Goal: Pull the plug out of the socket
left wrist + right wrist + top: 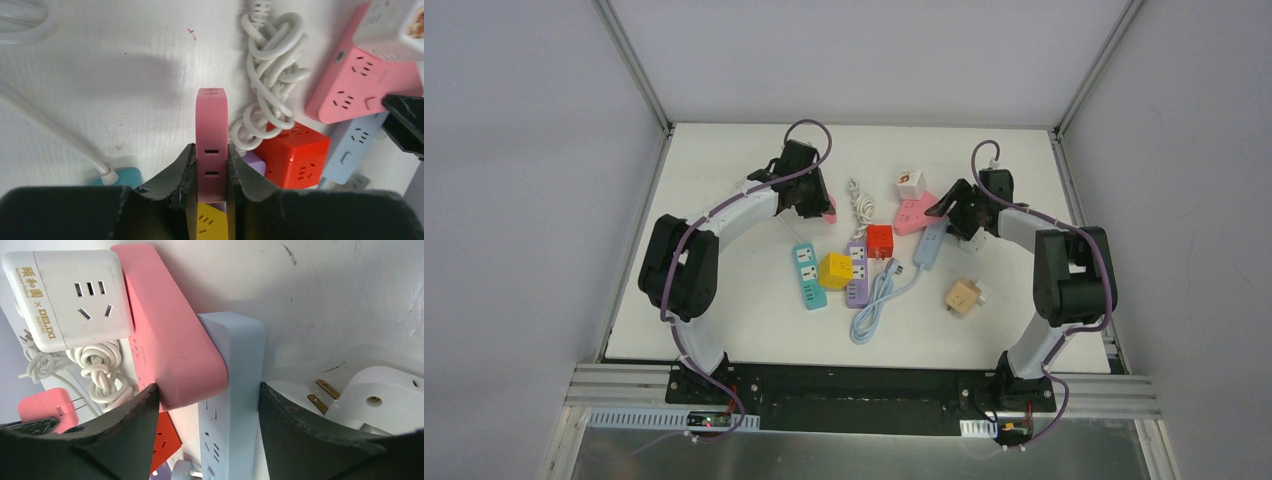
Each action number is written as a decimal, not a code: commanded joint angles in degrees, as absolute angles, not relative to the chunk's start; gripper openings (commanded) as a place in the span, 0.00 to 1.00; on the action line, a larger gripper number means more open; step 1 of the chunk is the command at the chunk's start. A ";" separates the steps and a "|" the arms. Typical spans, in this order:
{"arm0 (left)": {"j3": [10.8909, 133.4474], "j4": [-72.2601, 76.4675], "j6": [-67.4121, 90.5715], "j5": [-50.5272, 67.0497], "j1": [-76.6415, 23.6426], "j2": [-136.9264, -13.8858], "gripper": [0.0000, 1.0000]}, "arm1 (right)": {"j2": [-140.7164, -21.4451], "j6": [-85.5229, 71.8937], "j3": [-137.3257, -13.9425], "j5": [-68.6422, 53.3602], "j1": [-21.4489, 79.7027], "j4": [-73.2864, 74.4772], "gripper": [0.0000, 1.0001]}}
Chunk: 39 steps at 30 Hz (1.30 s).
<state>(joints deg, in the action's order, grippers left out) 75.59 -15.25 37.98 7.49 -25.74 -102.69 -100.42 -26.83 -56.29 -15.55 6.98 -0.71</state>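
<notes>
The left fingers [182, 172] were clamped on the flanks of a pink socket block [211, 112], which projected forward from between them. The right fingers [135, 420] stood wide, straddling a pale blue power strip [232, 350] and the overlapping end of a pink power strip [165, 330]. A white plug [380, 400], brass pins bare, lay just outside the right-hand finger, apparently free of any socket.

Procedure: close the right fingers squarely on the blue strip alone to anchor it. Then draw along the pin axis without twisting.

The white worktop [350, 300] was scuffed and crowded between the arms. Grey walls [514, 200] enclosed it closely.
</notes>
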 commanded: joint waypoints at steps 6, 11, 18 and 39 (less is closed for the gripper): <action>76.81 -20.13 33.87 1.71 -24.39 -105.55 0.51 | -100.33 -22.46 -51.81 -12.35 7.14 7.76 0.00; 78.23 -22.07 32.32 0.27 -24.43 -103.34 0.62 | -100.38 -21.00 -51.92 -8.65 8.41 9.82 0.00; 79.94 -14.59 31.82 8.02 -25.44 -99.21 0.63 | -99.41 -21.09 -49.91 -7.89 9.29 9.64 0.00; 110.59 -10.65 29.18 0.36 -40.96 -125.83 0.95 | -91.27 -23.03 -41.57 -8.30 9.49 6.00 0.00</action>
